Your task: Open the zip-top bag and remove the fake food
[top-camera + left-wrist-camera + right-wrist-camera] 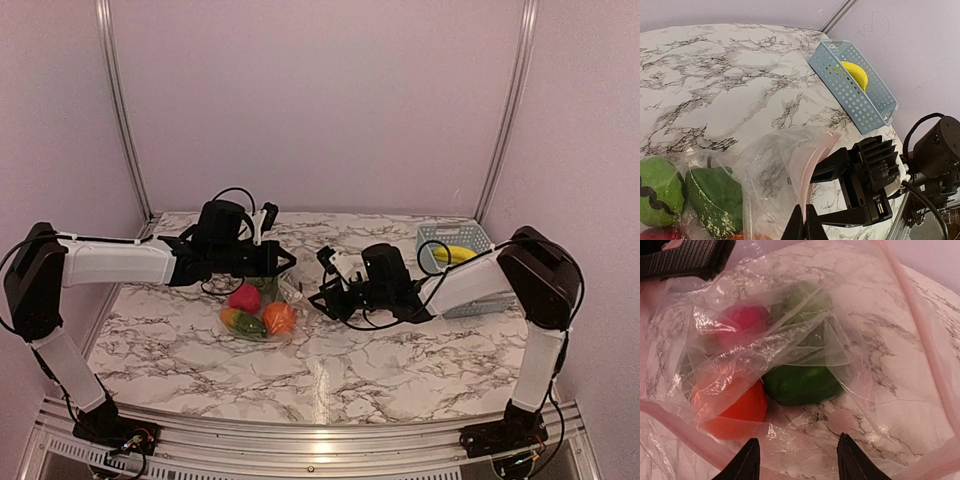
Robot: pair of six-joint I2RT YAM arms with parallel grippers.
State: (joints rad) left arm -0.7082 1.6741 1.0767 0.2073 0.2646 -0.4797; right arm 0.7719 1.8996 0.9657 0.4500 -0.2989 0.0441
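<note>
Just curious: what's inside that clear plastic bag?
The zip-top bag holds an orange piece, a green piece, a red-pink piece and a second green piece. Crinkled plastic blurs them; anything underneath is hidden.

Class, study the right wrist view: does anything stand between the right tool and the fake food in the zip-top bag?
Yes. Crumpled folds of the zip-top bag drape over the fake food ahead of the open right tool; its pink zip strip also crosses low left.

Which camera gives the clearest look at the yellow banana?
The left wrist view: the banana lies large and sharp inside the light blue basket. The top external view shows it only as a small yellow patch in that basket. The right wrist view misses it entirely.
</note>
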